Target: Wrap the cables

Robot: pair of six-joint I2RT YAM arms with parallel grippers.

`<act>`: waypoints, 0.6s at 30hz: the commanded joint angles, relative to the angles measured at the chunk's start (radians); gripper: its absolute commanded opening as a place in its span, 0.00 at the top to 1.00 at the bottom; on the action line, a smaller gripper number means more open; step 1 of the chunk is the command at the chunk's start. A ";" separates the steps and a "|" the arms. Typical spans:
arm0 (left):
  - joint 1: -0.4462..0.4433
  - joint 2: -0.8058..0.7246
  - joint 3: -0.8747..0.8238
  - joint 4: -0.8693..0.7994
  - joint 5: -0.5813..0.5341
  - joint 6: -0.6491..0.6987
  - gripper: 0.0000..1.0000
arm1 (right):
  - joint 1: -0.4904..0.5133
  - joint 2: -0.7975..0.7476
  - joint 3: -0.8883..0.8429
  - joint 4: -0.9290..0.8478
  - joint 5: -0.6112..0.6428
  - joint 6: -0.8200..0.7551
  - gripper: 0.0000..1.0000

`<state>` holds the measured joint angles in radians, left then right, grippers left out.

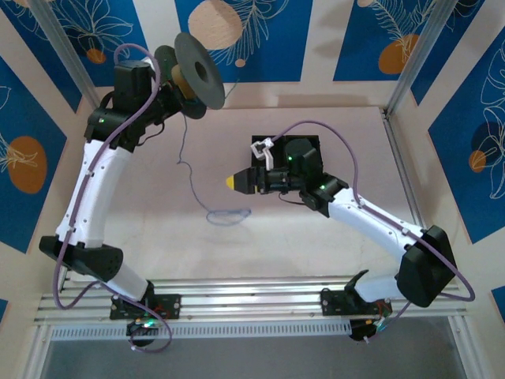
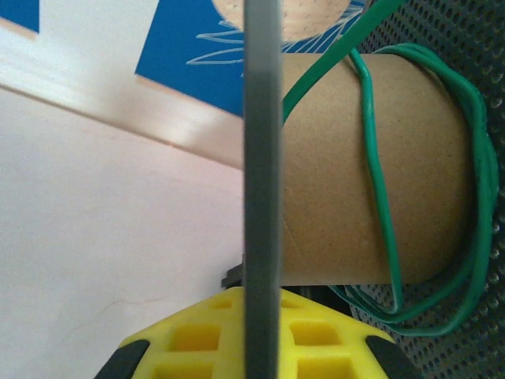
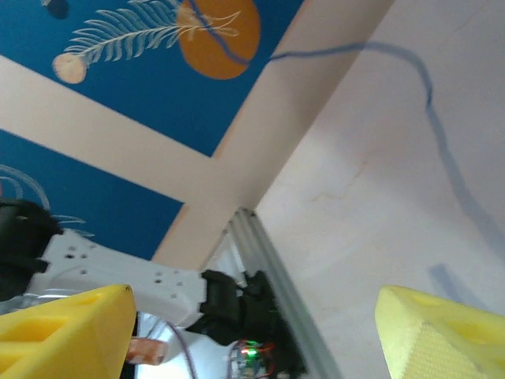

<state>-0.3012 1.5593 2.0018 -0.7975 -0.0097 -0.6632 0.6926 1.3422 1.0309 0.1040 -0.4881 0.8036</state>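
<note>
One green cable point(image 2: 376, 181), one blue cable point(image 3: 331, 51) — and one spool point(image 1: 196, 75).

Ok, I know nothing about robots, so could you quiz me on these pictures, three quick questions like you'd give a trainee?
1. True or false: the right gripper is open and holds nothing.
2. What colour is the cable wound round the cardboard core of the spool? A blue, B green, C red.
3. Fill in: the blue cable trails down onto the ____.
Key: 1 true; 2 B, the green cable; 3 table.
</note>
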 commanded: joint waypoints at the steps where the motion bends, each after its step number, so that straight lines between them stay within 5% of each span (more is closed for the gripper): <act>1: 0.005 -0.017 0.044 0.129 0.043 -0.022 1.00 | 0.063 0.011 0.036 0.098 -0.049 0.203 0.22; 5: -0.006 -0.061 -0.028 0.255 0.053 -0.040 1.00 | 0.136 0.115 -0.006 0.364 0.040 0.581 0.26; 8: -0.015 -0.104 -0.107 0.357 0.077 -0.060 1.00 | 0.178 0.205 0.037 0.366 0.123 0.800 0.26; 18: -0.030 -0.276 -0.353 0.571 0.092 -0.119 1.00 | 0.200 0.375 -0.019 0.714 0.415 1.275 0.24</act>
<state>-0.3210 1.3651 1.6634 -0.4381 0.0544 -0.7475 0.8955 1.6897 1.0168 0.6617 -0.1905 1.8740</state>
